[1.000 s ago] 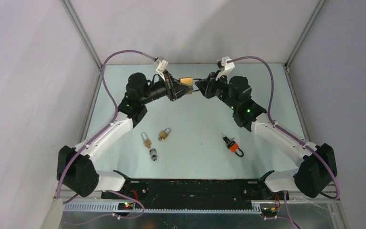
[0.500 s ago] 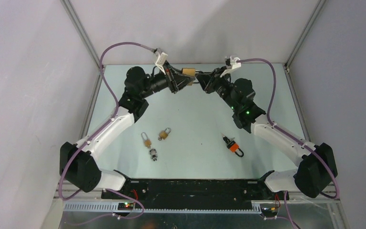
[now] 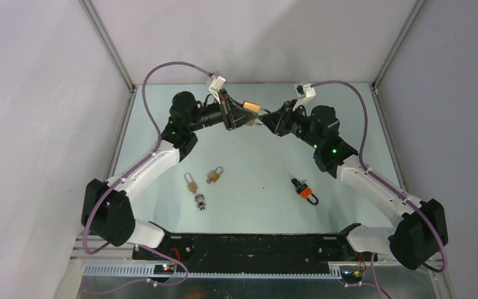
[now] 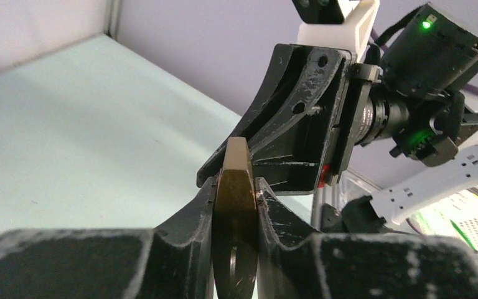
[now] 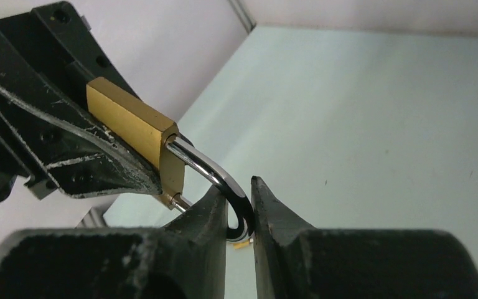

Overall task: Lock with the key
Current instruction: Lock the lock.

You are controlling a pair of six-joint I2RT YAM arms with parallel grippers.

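A brass padlock (image 3: 251,108) hangs in the air at the back of the table, between both grippers. My left gripper (image 3: 239,115) is shut on its body, seen edge-on in the left wrist view (image 4: 235,187). My right gripper (image 3: 272,119) is shut on its steel shackle (image 5: 221,177); the brass body (image 5: 134,128) shows at upper left in the right wrist view. One shackle leg seems to sit in the body, the other end shows just below it. An orange padlock with a black shackle and a key in it lies on the table at right.
Two small brass padlocks (image 3: 191,183) (image 3: 214,175) and a small silver lock part (image 3: 200,201) lie on the table left of centre. White walls close in the back and sides. The black base rail (image 3: 249,244) runs along the near edge.
Both arms shifted a little to the right with the padlock held between them; the grip on body and shackle stays the same.
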